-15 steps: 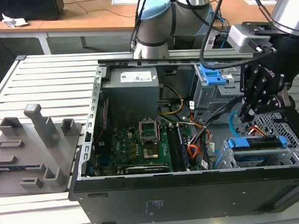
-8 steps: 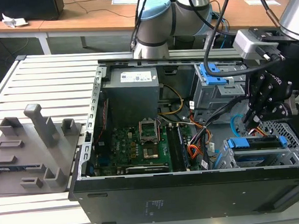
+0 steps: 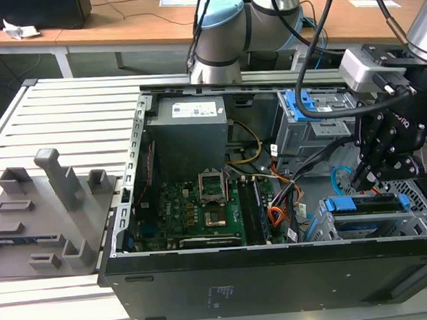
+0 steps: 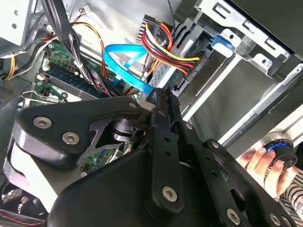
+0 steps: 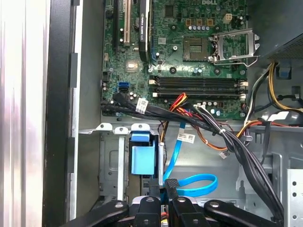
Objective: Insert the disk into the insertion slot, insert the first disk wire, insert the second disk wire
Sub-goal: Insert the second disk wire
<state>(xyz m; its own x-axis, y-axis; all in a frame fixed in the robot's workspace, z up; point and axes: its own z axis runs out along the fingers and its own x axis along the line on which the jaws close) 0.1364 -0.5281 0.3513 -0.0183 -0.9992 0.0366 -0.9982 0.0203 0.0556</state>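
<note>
The disk point(image 3: 368, 205), in its blue frame, sits inside the low silver insertion slot point(image 3: 422, 223) at the exterior view's right. My gripper point(image 3: 363, 176) hangs just behind it. In the second wrist view my gripper point(image 4: 158, 94) is shut on the dark plug end of the second disk wire point(image 4: 120, 52), a light blue cable that loops away from the fingertips. The first disk wire point(image 4: 165, 47), a bundle of coloured leads, runs to a black plug at the back of the disk point(image 4: 176, 56). The first wrist view shows the gripper point(image 5: 170, 185) by the blue cable loop point(image 5: 196, 182).
The open computer case holds a motherboard point(image 3: 202, 204), a grey power supply point(image 3: 190, 132) and a taller grey cage with blue latches point(image 3: 312, 118). Black cable bundles point(image 5: 227, 137) cross close by. A grey fixture point(image 3: 49, 206) lies on the slatted table. A hand point(image 4: 258, 158) holds a device.
</note>
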